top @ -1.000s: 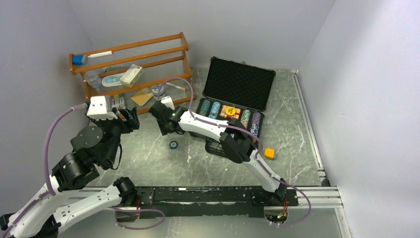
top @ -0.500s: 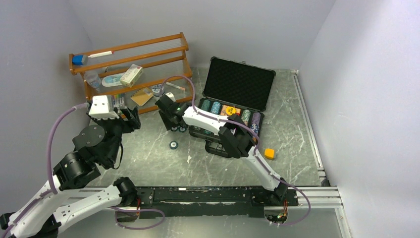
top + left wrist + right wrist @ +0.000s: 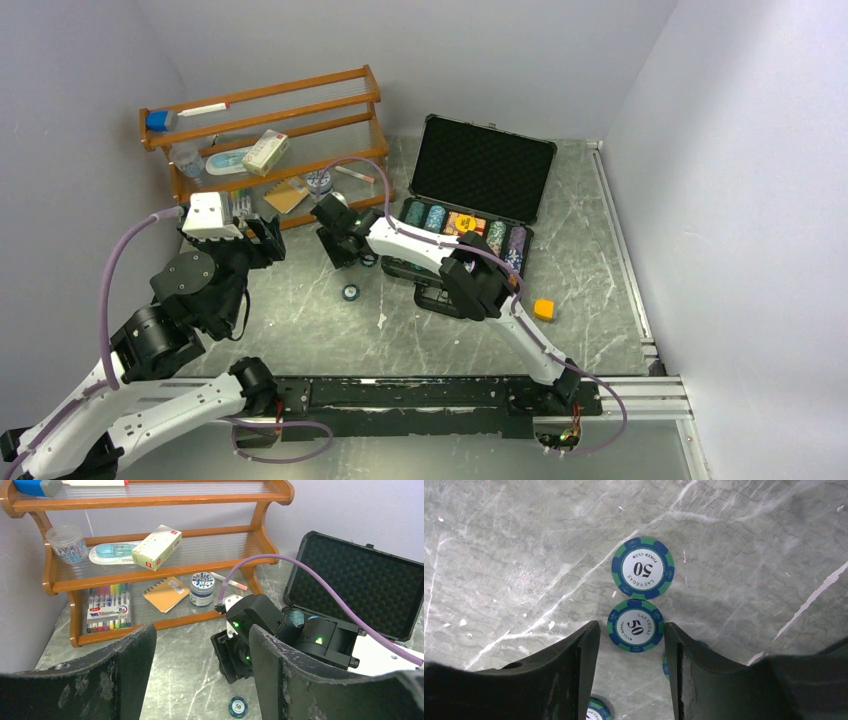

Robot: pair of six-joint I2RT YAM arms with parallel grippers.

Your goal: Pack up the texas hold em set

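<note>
The black case [image 3: 483,170] stands open at the back right, with rows of striped chips [image 3: 436,218] in its foam tray. Several loose blue-green "50" chips lie flat on the table left of it. My right gripper [image 3: 631,626] points down at them, open, its fingertips either side of one chip [image 3: 635,625] without touching it. A second chip [image 3: 643,568] lies just beyond, and parts of others show under the fingers. One more chip [image 3: 350,292] lies apart, nearer the bases. My left gripper [image 3: 201,632] hovers open and empty, facing the right wrist [image 3: 250,630].
The orange wooden rack [image 3: 270,140] at the back left holds markers [image 3: 107,607], a notebook [image 3: 166,593], a small tin [image 3: 202,588] and a box [image 3: 156,547]. A small orange cube [image 3: 544,309] lies right of the case. Walls close in on both sides.
My right gripper has swung a little right and back towards the case, come down over the loose chips, and its jaws have narrowed. The left arm has barely moved.
</note>
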